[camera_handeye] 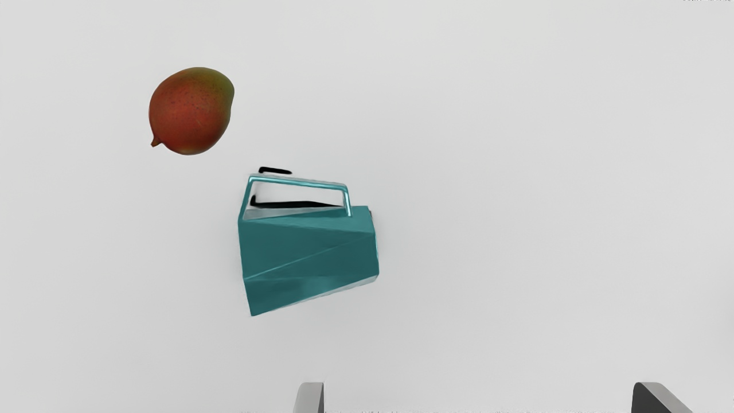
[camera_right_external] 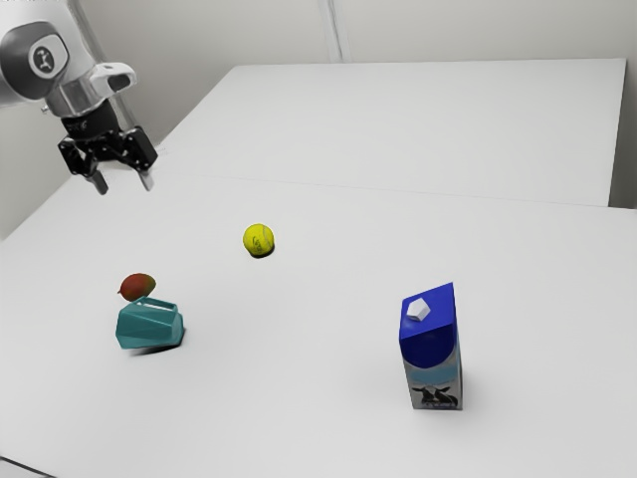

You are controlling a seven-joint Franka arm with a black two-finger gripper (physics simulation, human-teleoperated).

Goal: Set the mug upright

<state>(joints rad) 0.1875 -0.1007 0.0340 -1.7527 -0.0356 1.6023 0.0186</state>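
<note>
The black gripper (camera_right_external: 121,185) hangs high above the table at the exterior view's upper left, well away from the mug. A teal faceted mug (camera_right_external: 148,325) lies on its side on the table at the exterior view's lower left. In the wrist view the mug (camera_handeye: 309,252) shows its angular handle (camera_handeye: 298,182) out to the side facing the mango. The gripper (camera_handeye: 477,396) is open, its two fingertips wide apart with nothing between them.
A red-green mango (camera_right_external: 137,287) rests close beside the mug's handle; the wrist view shows a gap between mango (camera_handeye: 192,110) and mug. A yellow tennis ball (camera_right_external: 259,239) sits farther back on the white table (camera_right_external: 279,398). A blue-topped milk carton (camera_right_external: 432,349) stands toward the exterior view's right.
</note>
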